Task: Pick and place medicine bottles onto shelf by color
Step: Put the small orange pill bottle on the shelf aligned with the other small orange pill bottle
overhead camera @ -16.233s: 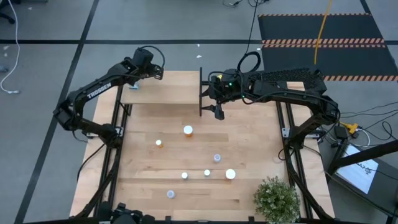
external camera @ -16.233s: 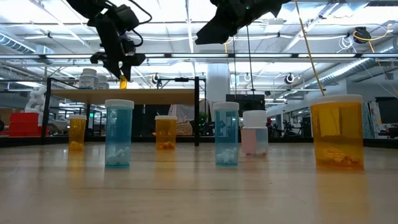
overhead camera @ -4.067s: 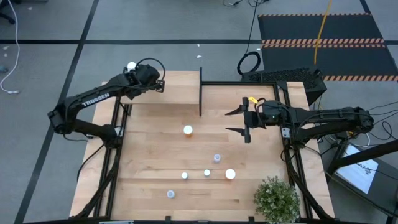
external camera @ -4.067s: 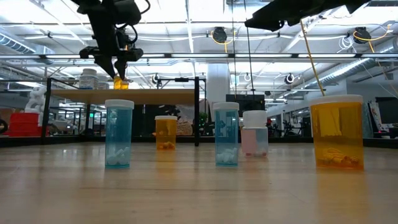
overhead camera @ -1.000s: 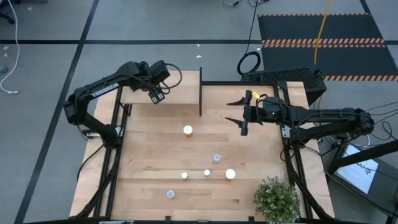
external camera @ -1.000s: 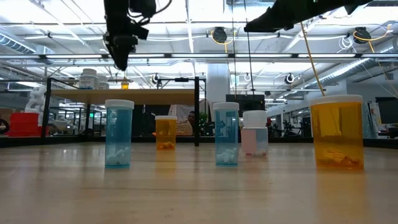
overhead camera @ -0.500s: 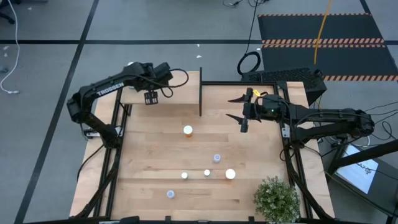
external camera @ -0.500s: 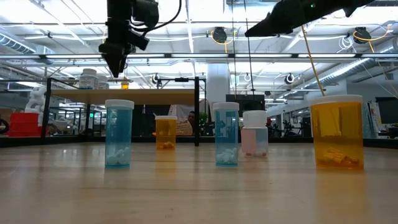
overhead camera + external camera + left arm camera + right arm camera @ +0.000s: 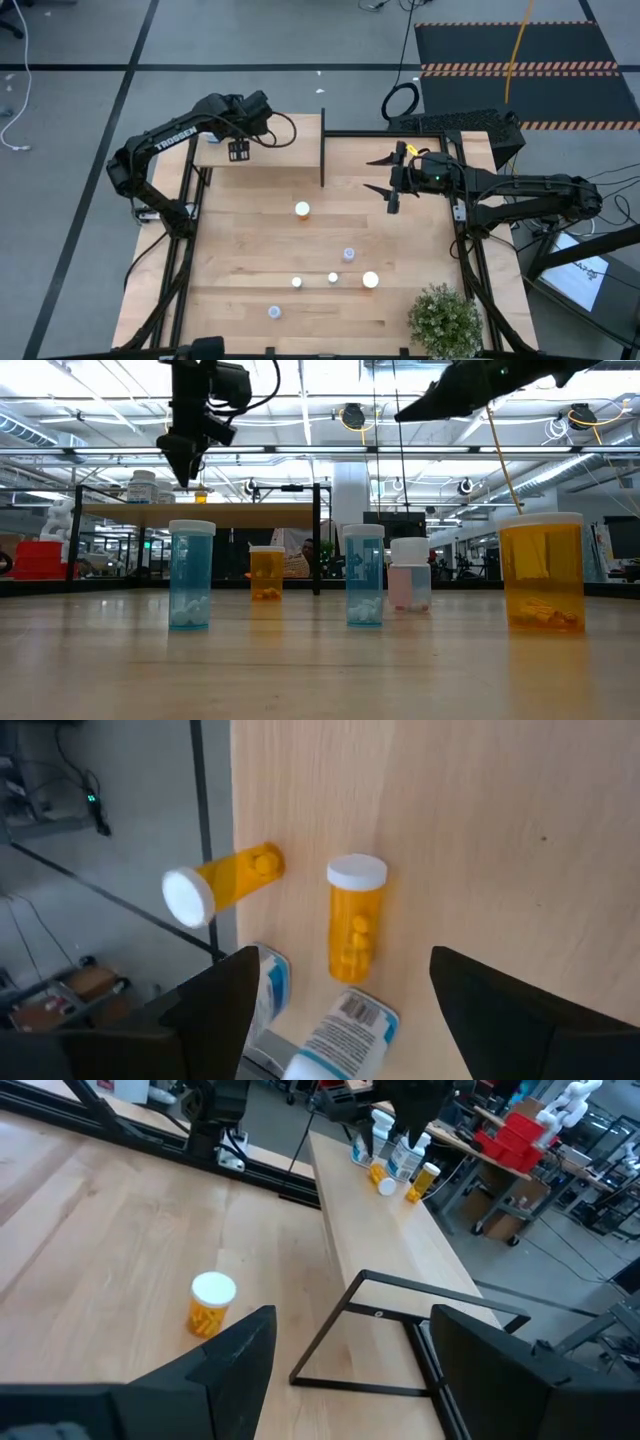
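My left gripper [image 9: 239, 151] hangs part open, holding nothing, above the shelf [image 9: 285, 150]; 2 orange bottles [image 9: 355, 918] lie ahead of its jaws, grouped by color. My right gripper [image 9: 386, 187] waits part open, empty, the orange floor bottle [image 9: 211, 1303] ahead.

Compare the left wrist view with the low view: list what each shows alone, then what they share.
Only the left wrist view: the shelf top with two orange bottles, one lying on its side and one upright nearer the edge.

Only the low view: five bottles on the table, including a large orange bottle, and the right pincer.

Both: the left pincer, open over the shelf.
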Motion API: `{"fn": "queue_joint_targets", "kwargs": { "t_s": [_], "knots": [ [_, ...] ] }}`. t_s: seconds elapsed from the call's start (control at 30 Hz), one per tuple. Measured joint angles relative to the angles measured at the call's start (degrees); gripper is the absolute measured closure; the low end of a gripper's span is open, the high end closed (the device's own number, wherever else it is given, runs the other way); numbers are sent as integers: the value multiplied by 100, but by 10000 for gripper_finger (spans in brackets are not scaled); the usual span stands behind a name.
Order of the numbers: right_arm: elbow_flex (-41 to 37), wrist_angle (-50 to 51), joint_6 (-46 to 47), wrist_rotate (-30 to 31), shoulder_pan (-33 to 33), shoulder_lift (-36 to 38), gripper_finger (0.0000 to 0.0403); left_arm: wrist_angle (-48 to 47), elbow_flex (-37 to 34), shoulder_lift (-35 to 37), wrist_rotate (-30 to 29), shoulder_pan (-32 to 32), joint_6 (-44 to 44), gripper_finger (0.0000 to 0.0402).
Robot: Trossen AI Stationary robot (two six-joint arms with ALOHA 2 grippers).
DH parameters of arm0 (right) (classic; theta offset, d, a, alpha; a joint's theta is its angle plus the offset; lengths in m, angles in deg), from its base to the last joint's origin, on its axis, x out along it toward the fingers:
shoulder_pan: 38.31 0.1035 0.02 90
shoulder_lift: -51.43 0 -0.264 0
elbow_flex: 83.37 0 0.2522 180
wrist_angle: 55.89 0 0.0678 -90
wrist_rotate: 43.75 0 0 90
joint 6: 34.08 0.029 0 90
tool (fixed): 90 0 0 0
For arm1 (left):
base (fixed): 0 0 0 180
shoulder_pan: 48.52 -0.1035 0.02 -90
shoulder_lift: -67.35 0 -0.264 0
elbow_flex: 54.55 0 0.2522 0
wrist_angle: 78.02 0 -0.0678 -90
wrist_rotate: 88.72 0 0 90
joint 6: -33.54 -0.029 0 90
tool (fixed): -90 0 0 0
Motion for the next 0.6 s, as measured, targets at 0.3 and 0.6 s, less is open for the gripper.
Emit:
{"fn": "queue_joint_targets", "kwargs": {
  "t_s": [0.3, 0.6],
  "knots": [
    [-2, 52, 0, 0, 0, 0, 145, 208, 0, -48, 209, -12, -316, 105],
    [-2, 77, 0, 0, 0, 0, 145, 521, -642, -72, 96, -9, -320, 106]
  ]
}}
